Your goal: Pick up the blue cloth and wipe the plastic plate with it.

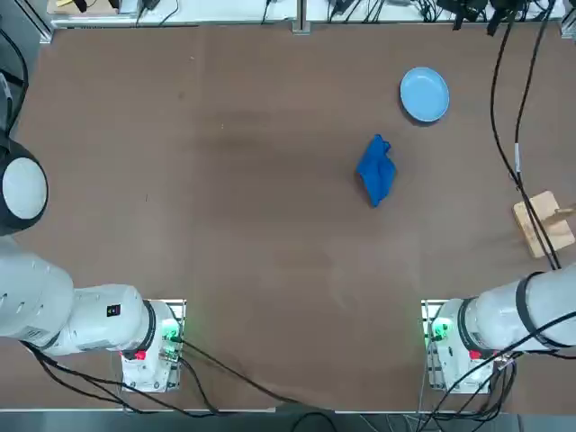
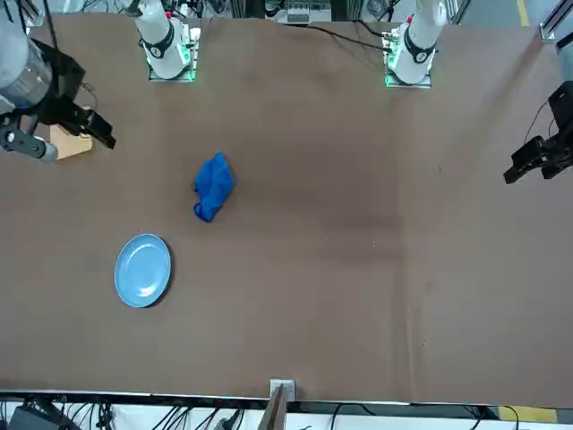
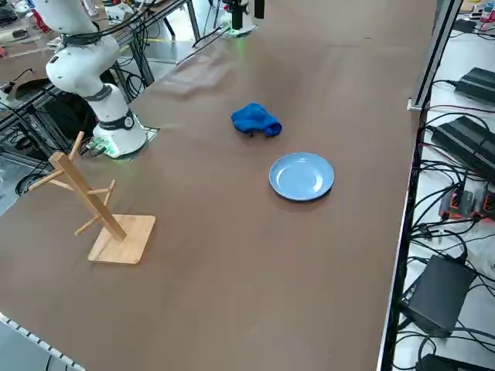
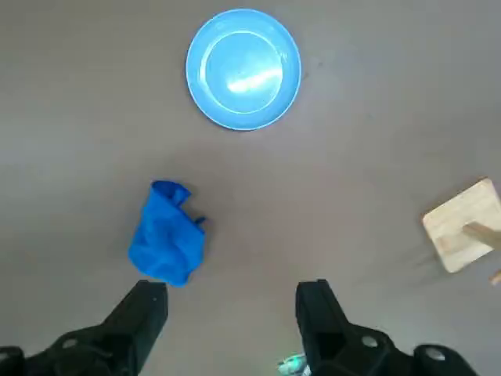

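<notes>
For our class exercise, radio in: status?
Right gripper open, empty, above table. Blue cloth crumpled, beside plastic plate, not touching. Nothing between them.

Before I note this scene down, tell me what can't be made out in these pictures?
- Top view: most of the right pincer, beyond the edge.
- Right wrist view: part of the wooden stand, cut off by the edge.
- Every view: the underside of the blue cloth, hidden by its own folds.
- Every view: the plate's underside, hidden by its upper face.
</notes>
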{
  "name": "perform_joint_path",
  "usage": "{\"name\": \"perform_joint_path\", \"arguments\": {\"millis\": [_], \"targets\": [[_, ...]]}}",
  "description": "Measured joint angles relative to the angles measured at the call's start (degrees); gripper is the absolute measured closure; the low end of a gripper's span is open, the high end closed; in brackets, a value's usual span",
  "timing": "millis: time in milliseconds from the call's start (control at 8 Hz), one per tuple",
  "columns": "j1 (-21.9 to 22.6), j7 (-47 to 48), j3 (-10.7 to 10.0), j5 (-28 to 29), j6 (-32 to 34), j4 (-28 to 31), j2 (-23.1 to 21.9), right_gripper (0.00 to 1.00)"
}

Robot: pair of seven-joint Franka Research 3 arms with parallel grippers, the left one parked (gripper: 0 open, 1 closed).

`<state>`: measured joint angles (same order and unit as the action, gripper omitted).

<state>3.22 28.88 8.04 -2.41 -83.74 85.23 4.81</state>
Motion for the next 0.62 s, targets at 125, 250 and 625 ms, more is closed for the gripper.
{"name": "perform_joint_path", "arguments": {"millis": [125, 250, 625], "targets": [[0.7, 3.0, 0.1, 0.0, -2.4, 1.1, 0.9, 0.00], [1.0, 6.1, 0.2, 0.0, -5.4, 3.1, 1.7, 0.00], [2.4, 14.8, 0.2, 1.9, -15.7, 11.4, 2.4, 0.00]]}}
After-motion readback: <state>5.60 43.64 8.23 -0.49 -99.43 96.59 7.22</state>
